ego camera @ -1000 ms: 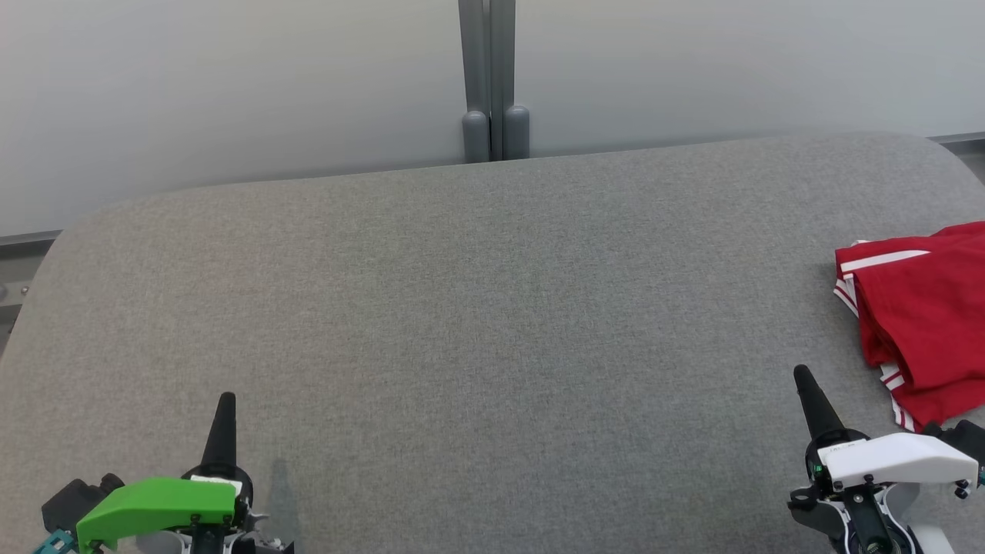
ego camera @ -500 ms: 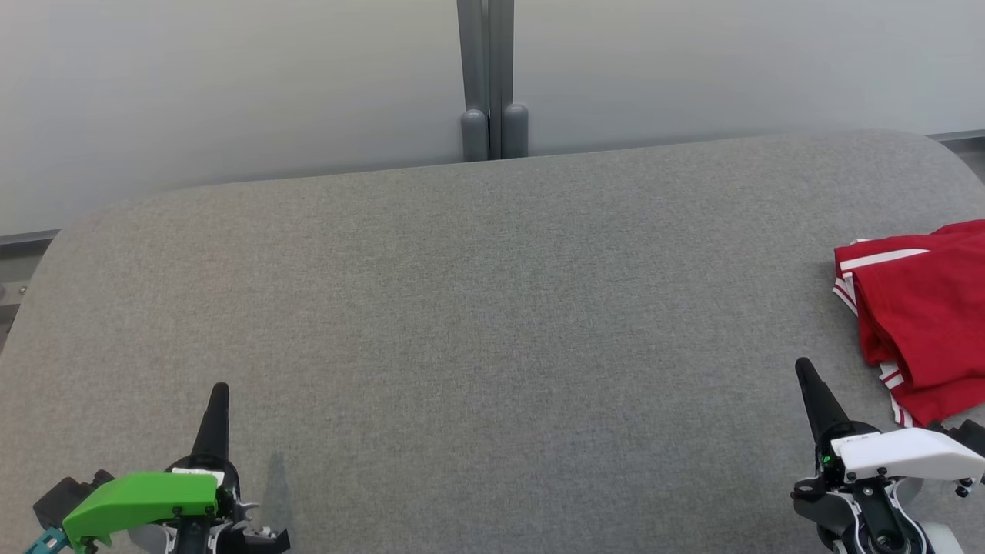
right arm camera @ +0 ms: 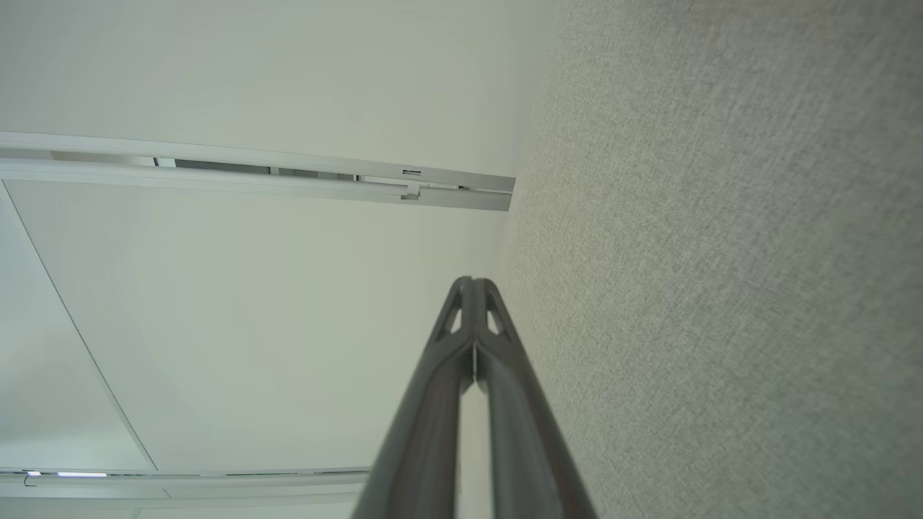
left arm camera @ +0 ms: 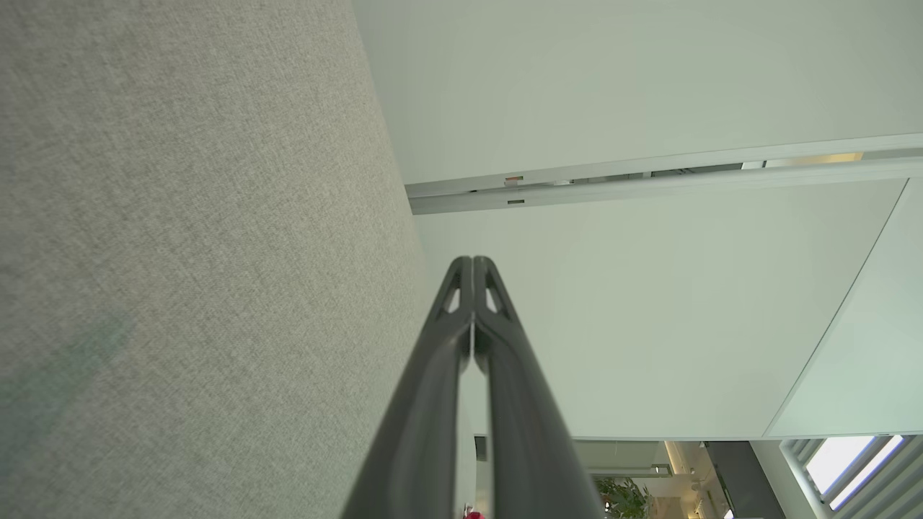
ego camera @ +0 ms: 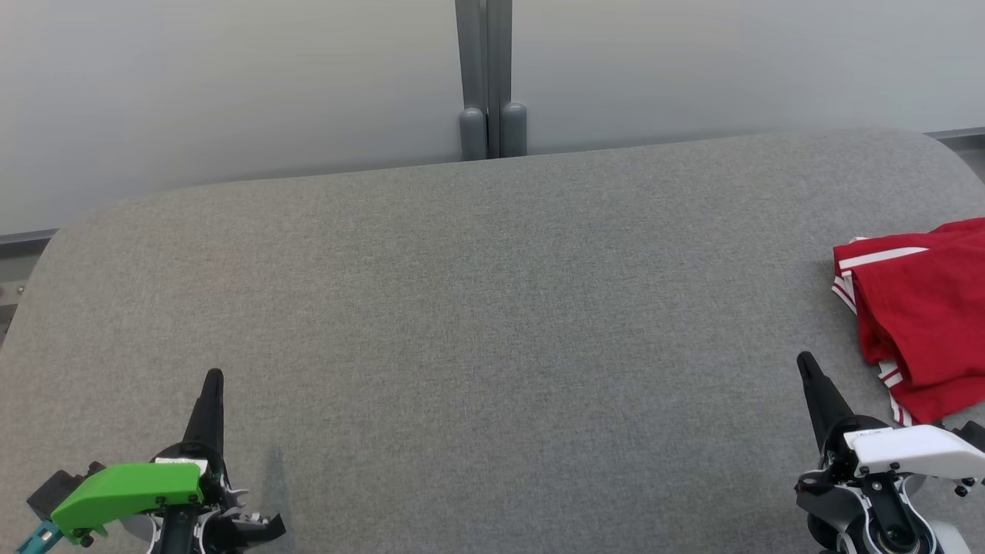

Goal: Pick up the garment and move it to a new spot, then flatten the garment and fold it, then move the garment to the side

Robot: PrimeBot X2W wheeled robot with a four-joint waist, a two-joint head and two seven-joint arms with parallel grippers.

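Both claws clenched on nothing. Left claw at my lower left, right claw at my lower right, fingers pressed tip to tip in both wrist views, both low over bare grey tabletop.

Garment lies at the far right of the tabletop, partly cut off by the edge of the head view. It is just beside my right claw but not touching the fingers.

Step, as I judge it: the last one, moving the garment to the side. It sits off to the side in stacked layers rather than a heap, so this looks done or close to it.

Next move calls for little: keep both claws clear of the cloth. If the stack needs squaring, the right claw must open first and reach forward and to the right.

Garment notes: red fabric, white stripe trim along the edges, several layers overlapping, left edges not quite aligned. Soft, likely to slump if nudged.
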